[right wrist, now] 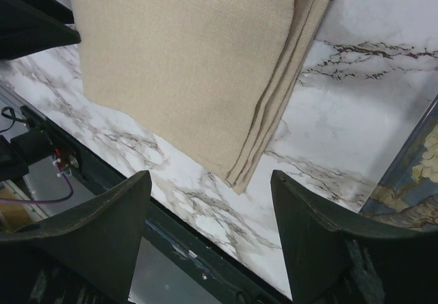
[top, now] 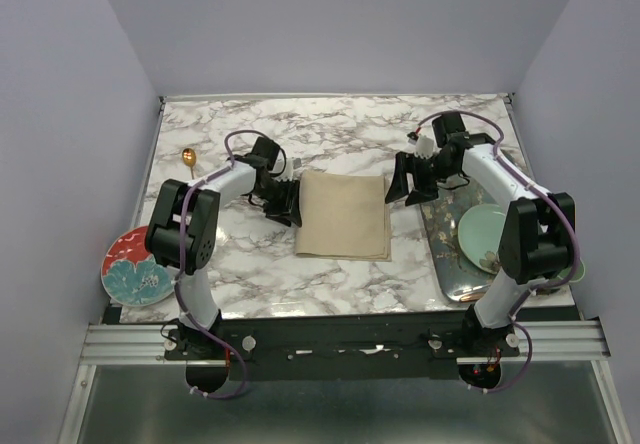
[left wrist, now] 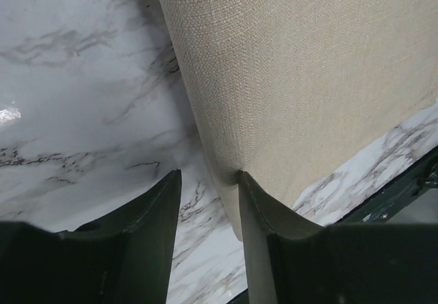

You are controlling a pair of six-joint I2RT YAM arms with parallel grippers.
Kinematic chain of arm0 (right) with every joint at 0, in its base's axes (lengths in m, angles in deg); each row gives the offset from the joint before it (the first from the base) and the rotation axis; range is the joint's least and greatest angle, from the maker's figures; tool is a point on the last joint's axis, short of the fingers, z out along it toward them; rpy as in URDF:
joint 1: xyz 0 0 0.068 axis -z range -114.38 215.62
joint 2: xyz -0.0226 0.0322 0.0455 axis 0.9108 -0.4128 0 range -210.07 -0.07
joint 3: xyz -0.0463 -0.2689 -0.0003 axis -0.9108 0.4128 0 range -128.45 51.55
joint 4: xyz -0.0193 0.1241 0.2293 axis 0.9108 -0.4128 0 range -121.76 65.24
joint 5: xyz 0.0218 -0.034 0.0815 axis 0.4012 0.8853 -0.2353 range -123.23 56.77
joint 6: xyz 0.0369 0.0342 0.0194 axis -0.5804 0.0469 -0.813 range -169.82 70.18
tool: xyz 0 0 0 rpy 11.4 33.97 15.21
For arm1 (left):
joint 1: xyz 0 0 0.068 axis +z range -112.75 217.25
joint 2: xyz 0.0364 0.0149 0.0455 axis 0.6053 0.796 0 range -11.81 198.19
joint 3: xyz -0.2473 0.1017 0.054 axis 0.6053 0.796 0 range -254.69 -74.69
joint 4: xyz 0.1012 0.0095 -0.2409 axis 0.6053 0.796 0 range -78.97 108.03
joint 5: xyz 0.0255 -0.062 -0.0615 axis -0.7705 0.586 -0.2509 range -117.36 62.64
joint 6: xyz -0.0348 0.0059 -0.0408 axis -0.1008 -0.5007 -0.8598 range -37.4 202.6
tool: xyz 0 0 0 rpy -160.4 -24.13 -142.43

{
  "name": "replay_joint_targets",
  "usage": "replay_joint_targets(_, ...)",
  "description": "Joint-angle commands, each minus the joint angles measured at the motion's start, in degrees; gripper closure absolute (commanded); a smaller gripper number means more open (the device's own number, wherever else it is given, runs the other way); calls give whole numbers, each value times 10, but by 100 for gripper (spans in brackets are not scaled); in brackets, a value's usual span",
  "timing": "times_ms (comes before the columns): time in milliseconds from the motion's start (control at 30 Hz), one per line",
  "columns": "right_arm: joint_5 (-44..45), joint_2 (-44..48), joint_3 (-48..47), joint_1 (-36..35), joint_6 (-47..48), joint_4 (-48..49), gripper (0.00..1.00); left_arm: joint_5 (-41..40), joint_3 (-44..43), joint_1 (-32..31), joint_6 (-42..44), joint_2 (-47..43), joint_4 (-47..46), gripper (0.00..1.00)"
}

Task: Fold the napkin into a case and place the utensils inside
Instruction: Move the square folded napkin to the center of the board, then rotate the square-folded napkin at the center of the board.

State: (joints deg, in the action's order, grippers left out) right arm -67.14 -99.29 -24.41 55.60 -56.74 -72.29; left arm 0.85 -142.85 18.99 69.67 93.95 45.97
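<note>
The beige napkin (top: 343, 214) lies folded flat at the table's middle as a broad rectangle, not a narrow case. Its stacked layers show along the right edge (right wrist: 274, 105). My left gripper (top: 283, 202) is at the cloth's left edge. In the left wrist view its jaws (left wrist: 209, 174) stand apart over marble, and the right finger (left wrist: 256, 208) touches the napkin's (left wrist: 308, 78) rounded fold. My right gripper (top: 405, 189) hovers just off the right edge, open wide (right wrist: 211, 174), with the napkin's (right wrist: 185, 64) near corner ahead of it and nothing between the fingers. A gold spoon (top: 188, 157) lies far left.
A patterned metal tray (top: 450, 259) sits at the right with a pale green plate (top: 485, 234) on it. Its corner shows in the right wrist view as the tray (right wrist: 410, 194). A red floral plate (top: 135, 269) sits at the near left edge.
</note>
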Motion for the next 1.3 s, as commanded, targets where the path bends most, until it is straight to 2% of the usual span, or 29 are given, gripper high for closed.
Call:
replay_joint_targets(0, 8, 5, -23, -2, 25, 0, 21, 38, 1, -4, -4, 19, -21, 60)
replay_joint_targets(33, 11, 4, -27, -1, 28, -1, 21, 43, 2, -4, -8, 22, -25, 68)
replay_joint_targets(100, 16, 3, -30, -2, 35, -1, 21, 59, -1, -4, -9, 31, -30, 76)
replay_joint_targets(133, 17, 3, -31, -1, 38, -1, 21, 61, -6, -3, -9, 34, -29, 84)
replay_joint_targets(200, 23, 1, -36, -2, 46, -1, 21, 63, -12, -4, -1, 40, -22, 92)
replay_joint_targets(233, 24, 1, -38, -2, 49, -1, 21, 59, -20, -3, 5, 42, -17, 100)
replay_joint_targets(367, 39, -8, -62, -2, 64, 5, 21, 27, -56, 8, 69, 51, 50, 100)
replay_joint_targets(467, 46, -25, -89, -1, 85, 20, 21, -37, -122, 18, 178, 85, 132, 100)
replay_joint_targets(500, 48, -31, -97, -1, 88, 23, 21, -56, -138, 25, 239, 104, 142, 100)
replay_joint_targets(533, 50, -48, -114, -2, 91, 27, 21, -107, -174, 28, 269, 113, 147, 100)
replay_joint_targets(600, 50, -69, -133, -2, 94, 35, 21, -145, -212, 34, 331, 138, 154, 100)
replay_joint_targets(667, 46, -97, -160, -3, 88, 46, 21, -163, -273, 45, 386, 149, 159, 85)
replay_joint_targets(700, 44, -108, -169, -3, 82, 48, 21, -153, -290, 49, 391, 151, 160, 73)
replay_joint_targets(733, 41, -118, -182, -5, 77, 51, 21, -140, -314, 55, 397, 149, 163, 47)
replay_joint_targets(833, 30, -154, -218, -14, 50, 64, 22, -112, -313, 58, 402, 118, 152, 27)
replay_joint_targets(967, 17, -187, -243, -32, 30, 79, 27, -73, -258, 85, 347, 58, 99, 26)
replay_joint_targets(1100, 35, -214, -238, -47, 30, 90, 29, -2, -200, 108, 313, -15, 84, 27)
replay_joint_targets(1267, 50, -237, -221, -49, 35, 96, 37, 17, -130, 113, 309, -75, 93, 28)
